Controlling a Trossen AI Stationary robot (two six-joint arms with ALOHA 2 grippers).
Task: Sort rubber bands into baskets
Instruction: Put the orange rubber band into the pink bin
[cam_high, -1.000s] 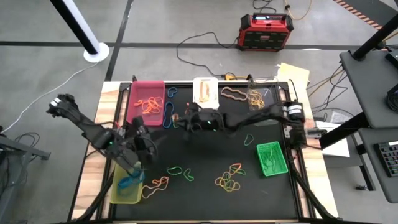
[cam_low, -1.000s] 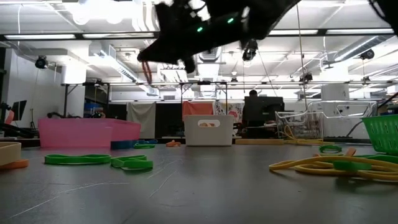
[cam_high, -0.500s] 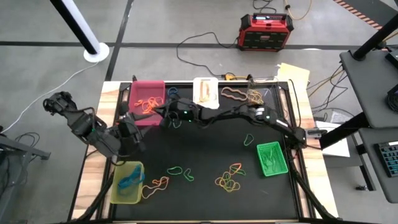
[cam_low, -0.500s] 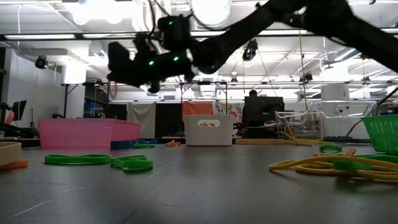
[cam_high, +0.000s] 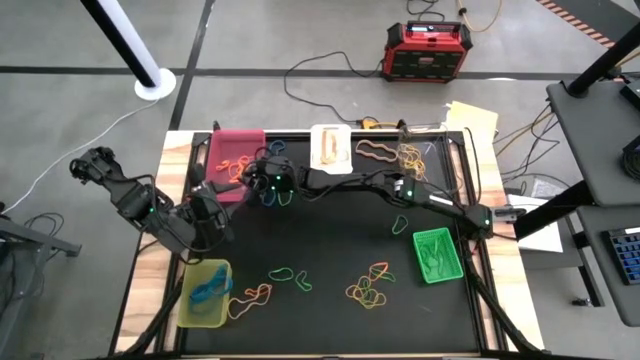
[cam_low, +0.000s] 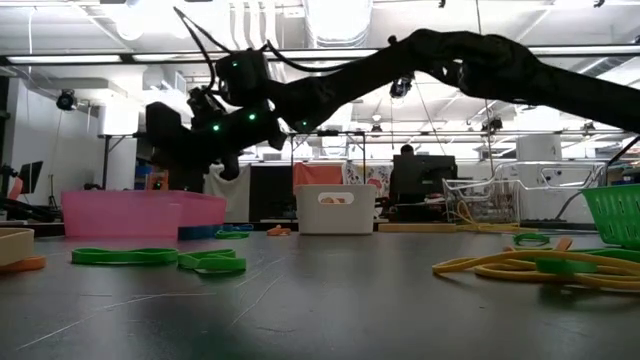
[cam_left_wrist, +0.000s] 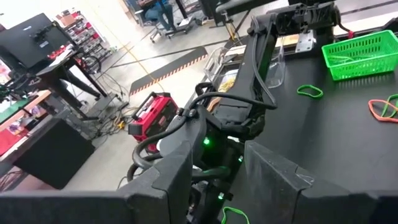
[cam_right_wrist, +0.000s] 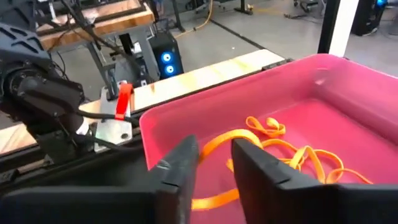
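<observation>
My right gripper (cam_right_wrist: 215, 163) reaches across the table and hangs over the pink basket (cam_high: 235, 150), fingers apart. Orange rubber bands (cam_right_wrist: 292, 155) lie in that basket, and one orange band (cam_right_wrist: 219, 144) shows in the gap just past the fingertips. My left gripper (cam_left_wrist: 217, 177) stands open and holds nothing, raised at the table's left between the pink basket and the yellow-green basket (cam_high: 205, 293), where blue bands lie. More bands lie loose on the black mat: an orange and yellow cluster (cam_high: 368, 288), green ones (cam_high: 288, 274) and an orange one (cam_high: 250, 295). My right gripper's fingers come at the pink basket nearly level, over its near wall (cam_right_wrist: 186, 127). An orange band (cam_right_wrist: 214, 198) runs behind the fingertips. I cannot tell whether it touches them or lies loose in the basket.
A white basket (cam_high: 330, 145) and a clear one (cam_high: 400, 152) with tan bands stand along the far edge; a bright green basket (cam_high: 437, 255) stands at the right. The right arm (cam_high: 380, 188) spans the mat's far half. A red-and-black power box (cam_high: 428, 52) sits on the floor beyond.
My right gripper has swung from the table's far middle toward the left and sunk a little, ending over the pink basket. My left gripper has risen from the yellow-green basket and drawn back toward the far left, leaving the blue bands in it.
</observation>
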